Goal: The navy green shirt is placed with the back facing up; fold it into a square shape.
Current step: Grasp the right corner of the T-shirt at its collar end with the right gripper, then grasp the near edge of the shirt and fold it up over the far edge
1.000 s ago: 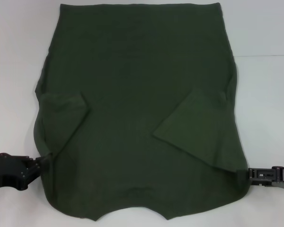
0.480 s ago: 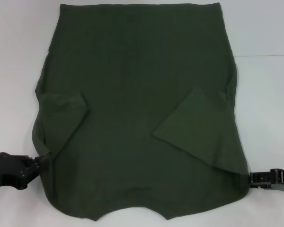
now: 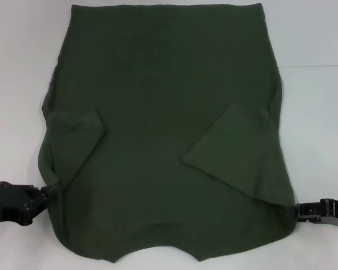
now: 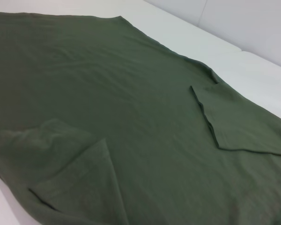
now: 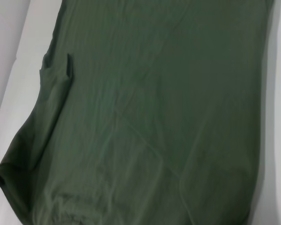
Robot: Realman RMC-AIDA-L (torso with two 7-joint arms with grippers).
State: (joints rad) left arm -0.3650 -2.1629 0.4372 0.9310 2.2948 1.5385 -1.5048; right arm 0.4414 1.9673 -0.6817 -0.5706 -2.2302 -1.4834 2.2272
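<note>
The navy green shirt point(image 3: 163, 112) lies flat on the white table, plain side up, with both short sleeves folded inward over the body. It also fills the left wrist view point(image 4: 131, 117) and the right wrist view point(image 5: 154, 117). My left gripper point(image 3: 52, 191) is at the shirt's near left edge, by the shoulder, with a small pinch of cloth drawn into its tips. My right gripper point(image 3: 297, 210) lies low on the table, its tip touching the shirt's near right edge. No lettering shows.
The white table point(image 3: 315, 112) surrounds the shirt, with bare strips on both sides. A seam in the table surface point(image 3: 312, 66) runs across at the right. The shirt's neckline point(image 3: 158, 260) is near the front edge of the head view.
My right gripper has come down a little and partly closed its jaws. My left gripper has not moved. The shirt has hardly moved.
</note>
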